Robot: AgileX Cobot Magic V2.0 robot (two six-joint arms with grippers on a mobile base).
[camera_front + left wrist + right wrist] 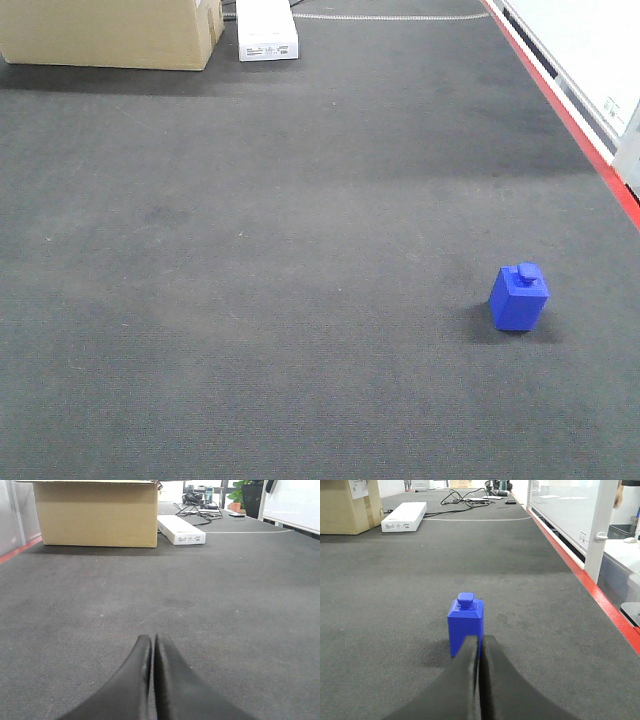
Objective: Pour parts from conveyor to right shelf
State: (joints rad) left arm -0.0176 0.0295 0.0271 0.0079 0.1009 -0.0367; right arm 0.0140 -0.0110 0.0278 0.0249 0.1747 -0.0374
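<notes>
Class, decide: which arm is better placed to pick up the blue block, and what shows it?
Right, probably. The right pincer, shut, points straight at the blue block, close ahead on the conveyor; the left pincer, also shut, has no block in its view.

Quick rundown: the left gripper [152, 639] is closed up. Its two black fingers [127, 685] come in from 6 o'clock in the wrist view and point straight at 12, pressed together with just a thin seam down the middle. The right gripper [480, 641] is the same deal, with fingers [502, 690] squeezed tip to tip, held low and level, aimed at 12 o'clock.
</notes>
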